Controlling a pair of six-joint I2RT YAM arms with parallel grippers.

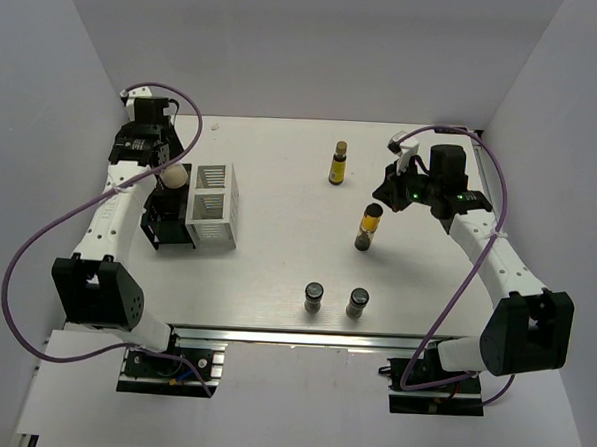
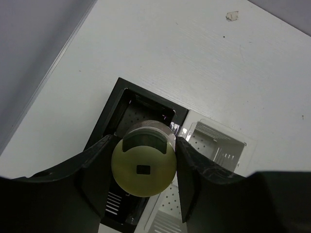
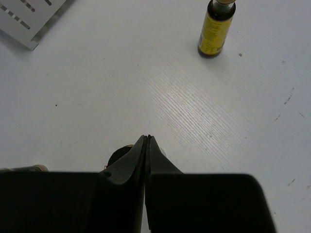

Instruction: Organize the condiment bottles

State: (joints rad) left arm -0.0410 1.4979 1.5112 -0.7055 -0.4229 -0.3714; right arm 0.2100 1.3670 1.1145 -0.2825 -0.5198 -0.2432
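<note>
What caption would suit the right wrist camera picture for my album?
Closed right pincer above the white table, yellow bottle standing ahead.

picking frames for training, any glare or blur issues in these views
top external: even light, bright glare along the table's near edge; left wrist: left claw dark and soft-edged around the sharp pale cap; right wrist: sheen mid-table, shut right claw a black silhouette, yellow bottle crisp

Left arm point(image 1: 112, 212): we list it stretched along the table's left edge, wrist tipped downward.
Left gripper point(image 2: 143, 141): jaws clamped on either side of a pale round cap point(image 2: 144, 170).
Right arm point(image 1: 489, 252): stretched along the right edge, wrist bent inward.
Right gripper point(image 3: 147, 140): fingertips pressed together.
</note>
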